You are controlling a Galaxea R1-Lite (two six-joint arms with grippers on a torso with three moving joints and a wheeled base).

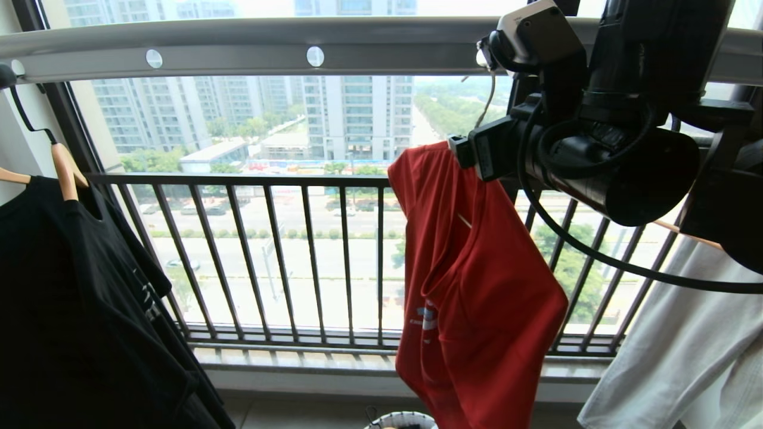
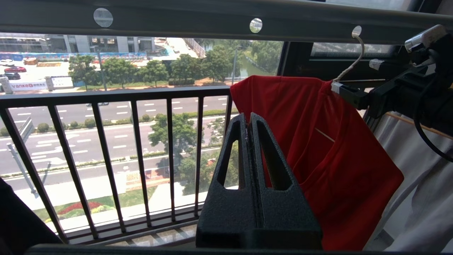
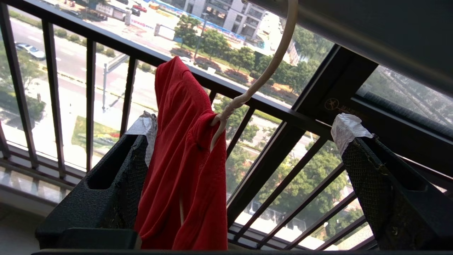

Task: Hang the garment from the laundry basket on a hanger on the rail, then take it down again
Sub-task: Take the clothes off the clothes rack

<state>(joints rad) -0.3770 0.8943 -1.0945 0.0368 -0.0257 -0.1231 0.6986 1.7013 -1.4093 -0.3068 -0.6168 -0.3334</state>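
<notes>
Black fabric of a shirt (image 1: 71,298) on a wooden hanger (image 1: 64,170) hangs farthest from the right end effector, under the grey rail (image 1: 238,47). The left end effector (image 2: 248,122) is clenched on nothing, its tips just short of the red garment (image 1: 477,280). That garment hangs on the white wire hanger (image 3: 254,81), whose hook sits in a hole of the rail. The right end effector (image 3: 244,131) is released, its fingers (image 3: 116,177) standing either side of the garment's collar and the hanger neck. Below, the laundry basket (image 1: 402,420) shows its rim. A white garment (image 1: 685,345) hangs beyond the right arm.
</notes>
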